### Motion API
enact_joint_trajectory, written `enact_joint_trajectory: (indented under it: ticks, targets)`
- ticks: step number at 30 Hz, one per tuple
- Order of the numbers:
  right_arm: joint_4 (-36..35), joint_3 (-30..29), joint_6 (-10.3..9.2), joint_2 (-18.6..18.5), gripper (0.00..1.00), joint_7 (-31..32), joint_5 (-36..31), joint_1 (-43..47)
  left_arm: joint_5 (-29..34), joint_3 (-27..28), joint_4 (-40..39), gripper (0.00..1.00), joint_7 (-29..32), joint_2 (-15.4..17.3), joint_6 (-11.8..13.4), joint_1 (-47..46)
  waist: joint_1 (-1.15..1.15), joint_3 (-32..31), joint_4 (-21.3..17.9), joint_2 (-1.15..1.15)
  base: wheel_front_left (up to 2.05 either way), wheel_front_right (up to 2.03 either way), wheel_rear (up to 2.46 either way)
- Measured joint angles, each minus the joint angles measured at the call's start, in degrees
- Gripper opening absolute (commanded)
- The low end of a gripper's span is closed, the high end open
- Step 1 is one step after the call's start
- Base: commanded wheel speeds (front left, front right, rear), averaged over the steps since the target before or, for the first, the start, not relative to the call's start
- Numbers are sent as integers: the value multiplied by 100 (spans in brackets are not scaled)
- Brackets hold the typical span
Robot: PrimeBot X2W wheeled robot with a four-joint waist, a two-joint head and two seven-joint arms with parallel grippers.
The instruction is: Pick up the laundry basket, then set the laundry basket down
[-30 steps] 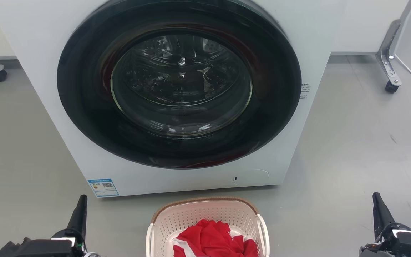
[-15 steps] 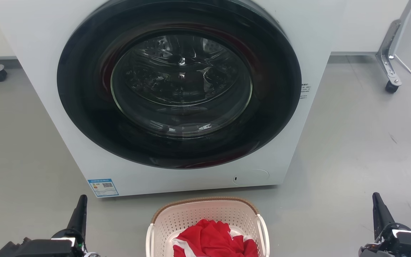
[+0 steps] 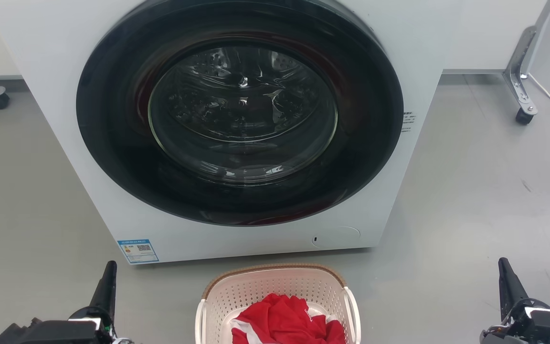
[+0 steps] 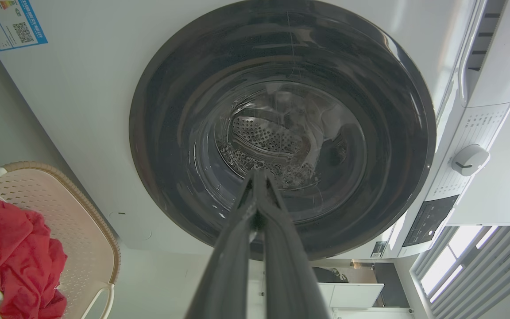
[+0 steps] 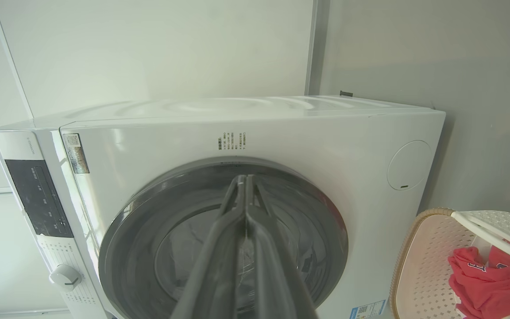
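— Location of the laundry basket (image 3: pixel 277 285)?
— On the grey floor (image 3: pixel 470 191), directly in front of the white washing machine (image 3: pixel 46 57). It is near the machine's lower front panel, with a strip of floor showing between them in the head view. Its brown woven-look rim curves toward the machine, and a white handle runs along each side.
— Anything inside?
— A crumpled red garment (image 3: pixel 282 325) with white trim, heaped against the perforated cream walls.
— The left tool (image 3: pixel 109 274)?
— Low at the basket's left, well apart from it, pointing toward the machine. In its wrist view the two dark fingers lie pressed together up to the tips, with nothing between them.
— The right tool (image 3: pixel 505 273)?
— It mirrors that on the basket's other side: well apart, fingers closed against each other, empty.
— The machine's door (image 3: pixel 241 114)?
— Round, dark glass, closed, and the steel drum shows through it. A blue label (image 3: pixel 138 251) sits at the front panel's lower corner on the left tool's side. A round flap (image 3: pixel 336 236) sits at the opposite lower corner.
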Motion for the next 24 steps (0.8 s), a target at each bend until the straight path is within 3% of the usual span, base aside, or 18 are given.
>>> enact_joint_trajectory:
  ticks: [24]
  targets:
    - [0, 0, 0, 0, 0, 0, 1, 0, -8, 0, 4, 0, 0, 0, 0, -1, 0, 0, 0, 0, 0, 0, 0]
